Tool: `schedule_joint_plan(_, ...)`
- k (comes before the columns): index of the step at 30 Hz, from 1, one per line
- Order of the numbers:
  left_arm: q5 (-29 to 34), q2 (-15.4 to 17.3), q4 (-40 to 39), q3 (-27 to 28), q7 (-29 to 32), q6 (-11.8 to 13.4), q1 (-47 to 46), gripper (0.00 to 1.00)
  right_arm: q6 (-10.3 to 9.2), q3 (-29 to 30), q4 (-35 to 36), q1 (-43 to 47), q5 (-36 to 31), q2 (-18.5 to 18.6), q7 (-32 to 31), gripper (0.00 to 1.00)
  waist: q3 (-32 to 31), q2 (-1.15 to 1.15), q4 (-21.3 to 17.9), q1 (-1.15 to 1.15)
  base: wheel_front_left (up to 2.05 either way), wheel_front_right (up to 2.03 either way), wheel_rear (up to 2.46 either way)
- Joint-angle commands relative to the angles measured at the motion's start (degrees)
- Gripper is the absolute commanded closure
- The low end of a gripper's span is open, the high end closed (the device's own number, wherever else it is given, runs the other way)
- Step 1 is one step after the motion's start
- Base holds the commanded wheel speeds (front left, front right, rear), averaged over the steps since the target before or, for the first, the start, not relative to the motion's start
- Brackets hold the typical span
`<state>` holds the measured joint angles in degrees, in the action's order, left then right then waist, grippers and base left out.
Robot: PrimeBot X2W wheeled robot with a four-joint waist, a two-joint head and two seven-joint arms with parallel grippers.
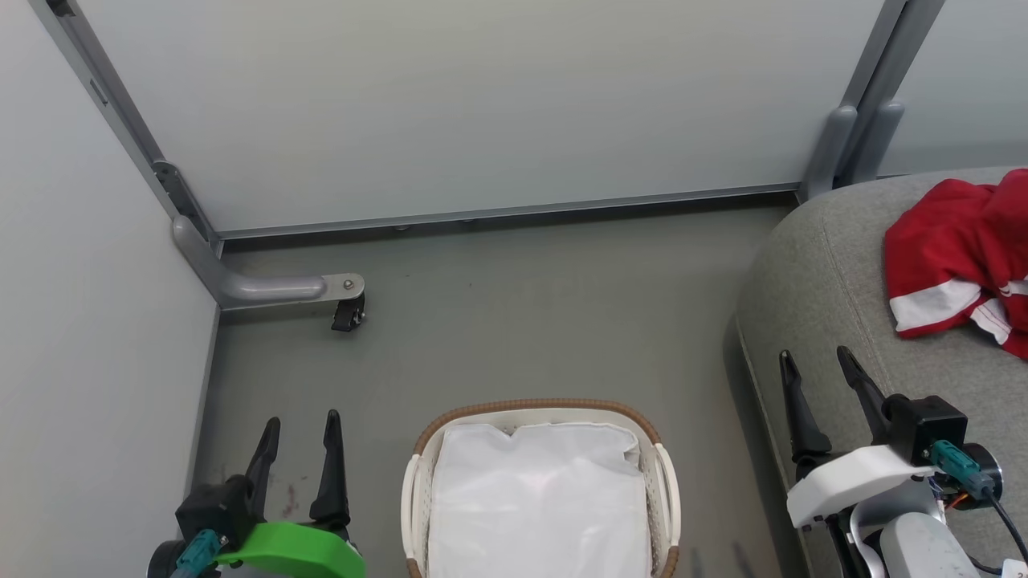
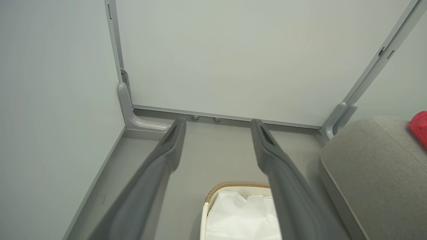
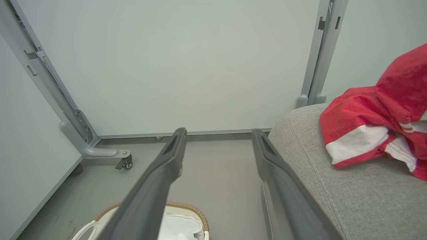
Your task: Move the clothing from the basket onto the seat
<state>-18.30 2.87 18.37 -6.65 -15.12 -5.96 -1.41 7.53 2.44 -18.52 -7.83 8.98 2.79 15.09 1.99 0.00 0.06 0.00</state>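
Hovering at the near left, the left end effector [image 1: 303, 419] keeps its two dark fingers spread w/ nothing btw them. It is above the floor [image 1: 522, 321], just left of the basket [image 1: 538, 407]. The right end effector [image 1: 814, 355], at the near right, is spread too and holds nothing, at the left edge of the seat [image 1: 827, 305]. The basket stands on the floor btw the two arms, w/ its white liner [image 1: 538, 498] showing inside. The clothing [image 1: 956, 249], red w/ white panels, lies crumpled on the seat at the far right, well apart from both end effectors.
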Motion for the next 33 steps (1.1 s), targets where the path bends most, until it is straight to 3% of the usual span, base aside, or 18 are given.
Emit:
schedule_joint_plan(1,-0.5,0.0,0.0,0.1,0.0,0.2,0.6,0.00,-0.08,-0.1,0.3,0.8,0.4,0.2,0.1,0.00,0.0,0.00,0.0,0.00,0.00,0.00,0.00)
schedule_joint_plan(6,-1.4,0.0,0.4,-0.1,0.0,-0.1,0.8,0.00,-0.08,-0.1,0.2,0.9,0.6,0.2,0.1,0.00,-0.3,0.00,0.1,0.00,0.00,0.00,0.00)
schedule_joint_plan(7,-1.0,0.0,0.5,-0.2,0.0,0.0,0.0,1.00,0.00,-0.1,-0.1,0.2,0.2,0.0,0.0,1.00,-0.3,0.00,0.1,0.00,0.00,0.00,0.00)
schedule_joint_plan(11,-1.3,-0.1,2.4,-0.5,0.1,0.0,0.2,1.00,0.00,-0.1,-2.1,0.8,0.4,-0.5,-0.2,1.00,-0.3,0.00,0.1,0.00,0.00,0.00,0.00)
schedule_joint_plan(33,-21.4,0.0,0.5,3.4,6.1,-0.5,-1.4,1.00,-0.01,1.1,-0.1,1.0,23.3,-0.3,-6.1,1.00,-0.5,0.00,0.1,0.00,0.00,0.00,0.00)
